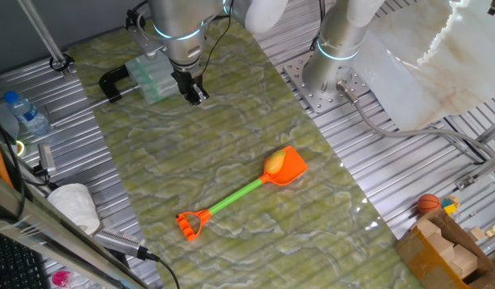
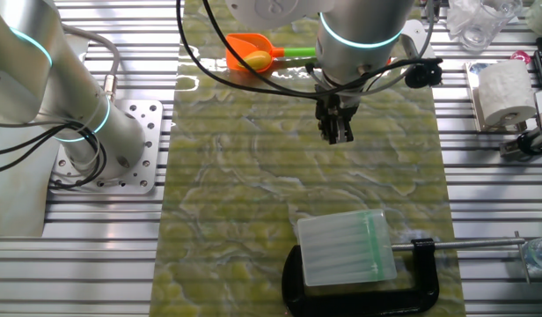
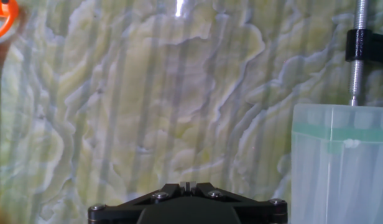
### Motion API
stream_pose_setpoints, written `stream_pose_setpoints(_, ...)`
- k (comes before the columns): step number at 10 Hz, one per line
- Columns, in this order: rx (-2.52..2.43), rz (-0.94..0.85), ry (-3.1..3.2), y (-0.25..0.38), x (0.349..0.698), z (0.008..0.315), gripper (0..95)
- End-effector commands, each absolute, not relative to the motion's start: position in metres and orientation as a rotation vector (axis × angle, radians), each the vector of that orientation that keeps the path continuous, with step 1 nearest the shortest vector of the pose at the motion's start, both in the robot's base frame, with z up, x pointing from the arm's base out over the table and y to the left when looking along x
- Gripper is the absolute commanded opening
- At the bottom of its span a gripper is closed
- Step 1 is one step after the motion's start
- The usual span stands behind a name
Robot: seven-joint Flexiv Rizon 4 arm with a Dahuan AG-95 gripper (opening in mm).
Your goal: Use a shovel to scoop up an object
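Observation:
The shovel (image 1: 239, 194) lies flat on the green marbled mat, with its orange blade (image 1: 289, 166) to the right and its orange D-shaped end (image 1: 191, 224) to the lower left. The yellow-orange oval object (image 1: 275, 162) rests in the blade. Both also show in the other fixed view, the blade (image 2: 250, 49) at the mat's far edge with the object (image 2: 259, 60) in it. My gripper (image 1: 196, 95) hangs over the far left part of the mat, well apart from the shovel, with its fingers together and nothing between them. It also shows in the other fixed view (image 2: 337, 132). In the hand view the fingers (image 3: 188, 185) show, pressed together.
A clear plastic box (image 1: 155, 78) held by a black C-clamp (image 1: 112, 83) stands next to my gripper. A second arm's base (image 1: 337, 48) stands at the mat's right edge. A water bottle (image 1: 26, 113), a tissue roll (image 1: 75, 205) and a small orange ball (image 1: 428, 203) lie off the mat.

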State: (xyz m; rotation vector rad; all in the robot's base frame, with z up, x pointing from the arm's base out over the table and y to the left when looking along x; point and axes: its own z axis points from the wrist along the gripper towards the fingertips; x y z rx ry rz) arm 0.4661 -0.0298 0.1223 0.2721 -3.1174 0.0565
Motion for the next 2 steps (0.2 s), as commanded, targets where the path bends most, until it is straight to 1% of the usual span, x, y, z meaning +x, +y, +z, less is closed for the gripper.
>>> stream_pose_setpoints(1,0.272,0.055,-3.117,-0.0294,0.4666,0.1224,0.0)
stream_pose_setpoints(2,0.274,0.055,-3.117,-0.0294,0.4666,0.1224,0.0)
